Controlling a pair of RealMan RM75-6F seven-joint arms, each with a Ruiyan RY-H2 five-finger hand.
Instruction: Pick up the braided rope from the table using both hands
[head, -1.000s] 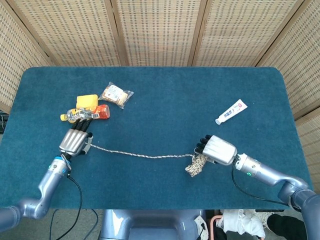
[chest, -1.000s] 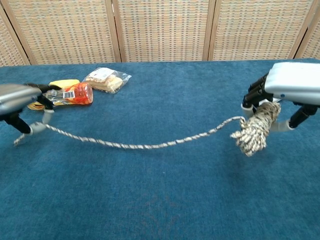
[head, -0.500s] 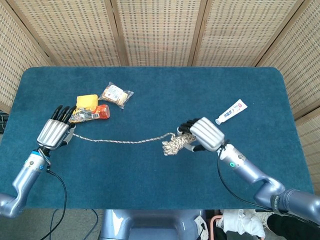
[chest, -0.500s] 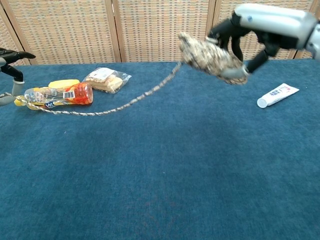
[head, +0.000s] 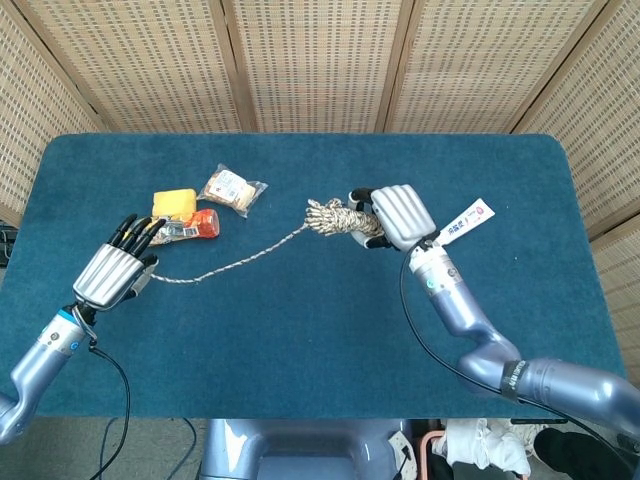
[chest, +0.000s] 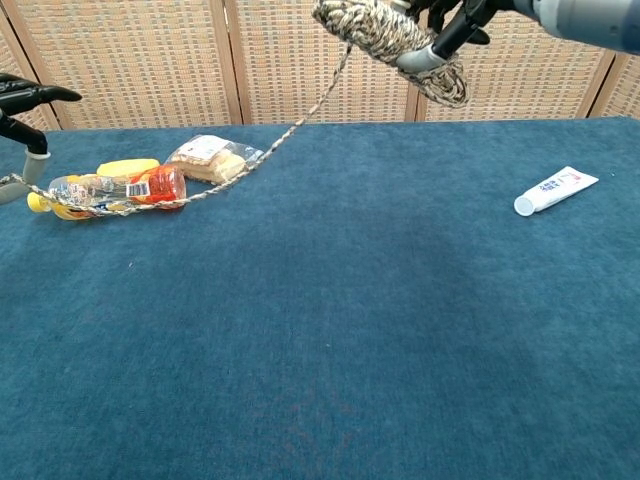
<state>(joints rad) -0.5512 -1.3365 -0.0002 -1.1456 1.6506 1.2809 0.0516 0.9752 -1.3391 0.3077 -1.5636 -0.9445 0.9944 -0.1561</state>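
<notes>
The braided rope (head: 240, 260) is a thin speckled cord ending in a coiled bundle (head: 334, 219). My right hand (head: 395, 216) grips that bundle, raised high above the table; the chest view shows the bundle (chest: 385, 32) at the top edge with the right hand (chest: 455, 18) partly cut off. The cord (chest: 260, 150) slants down and left to my left hand (head: 110, 272), which holds its other end well above the table; in the chest view only the left hand's fingertips (chest: 30, 95) show at the left border.
A yellow-capped bottle (head: 178, 230), a yellow block (head: 174, 203) and a wrapped snack (head: 231, 189) lie at the left, close to the cord. A white tube (head: 463, 222) lies right of my right hand. The blue table (head: 320, 340) is backed by wicker panels.
The right hand lifted the coiled bundle up off the table and carried it back and leftward. The left hand rose with the cord's end and shifted slightly; the cord now slants steeply.
</notes>
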